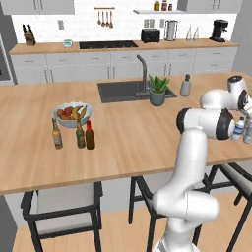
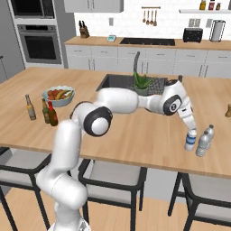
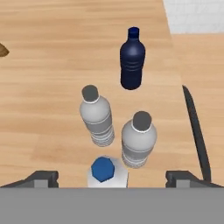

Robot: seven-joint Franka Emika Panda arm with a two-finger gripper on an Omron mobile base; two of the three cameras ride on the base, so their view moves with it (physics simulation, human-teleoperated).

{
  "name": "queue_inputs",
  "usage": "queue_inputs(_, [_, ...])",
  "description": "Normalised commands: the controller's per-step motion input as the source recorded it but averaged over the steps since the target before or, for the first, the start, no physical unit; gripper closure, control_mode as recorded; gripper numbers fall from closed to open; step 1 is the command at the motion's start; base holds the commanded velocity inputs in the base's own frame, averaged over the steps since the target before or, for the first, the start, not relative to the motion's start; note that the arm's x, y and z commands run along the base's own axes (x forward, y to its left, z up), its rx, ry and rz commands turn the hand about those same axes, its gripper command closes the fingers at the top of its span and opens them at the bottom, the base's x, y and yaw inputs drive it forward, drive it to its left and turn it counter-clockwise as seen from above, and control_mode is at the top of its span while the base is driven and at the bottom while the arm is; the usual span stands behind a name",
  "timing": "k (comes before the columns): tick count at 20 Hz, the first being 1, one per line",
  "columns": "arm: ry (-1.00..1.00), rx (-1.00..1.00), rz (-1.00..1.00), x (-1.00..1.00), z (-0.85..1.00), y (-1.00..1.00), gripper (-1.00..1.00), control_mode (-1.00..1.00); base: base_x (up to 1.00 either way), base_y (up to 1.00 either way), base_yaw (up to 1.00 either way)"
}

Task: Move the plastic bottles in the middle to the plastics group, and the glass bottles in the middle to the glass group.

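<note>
Tool [image 3: 105, 180] jaws stood wide either side of the blue-capped bottle [image 3: 106, 172] near the bench [image 3: 52, 57] edge; lifting off crooked could topple it into two grey bottles [image 3: 97, 115] just beside.

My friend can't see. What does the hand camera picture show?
The open gripper sits right above a blue-capped plastic bottle on the wooden counter. Just past it stand two grey plastic bottles, and farther off a dark blue bottle.

Two base views look forward and down over the bench [image 1: 128, 142] from behind the arm, left and right, sharing it; the hand view looks steeply down, close above bottles [image 3: 139, 140].
</note>
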Motion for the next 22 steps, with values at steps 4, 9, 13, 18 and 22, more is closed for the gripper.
queue_inputs(4, [-0.01, 0.02, 0.12, -0.67, 0.51, 0.05, -1.00, -1.00, 0.00, 0.00, 0.00])
queue_inputs(9, [0.00, 0.00, 0.31, -0.92, 0.01, 0.59, -1.00, -1.00, 0.00, 0.00, 0.00])
queue_inputs(13, [0.01, -0.10, 0.44, -0.46, 0.06, 1.00, -1.00, -1.00, 0.00, 0.00, 0.00])
queue_inputs(18, [0.00, -0.09, 0.43, -0.40, 0.00, 0.97, -1.00, -1.00, 0.00, 0.00, 0.00])
queue_inputs(22, [0.01, 0.00, 0.22, -0.24, 0.00, 0.73, -1.00, -1.00, 0.00, 0.00, 0.00])
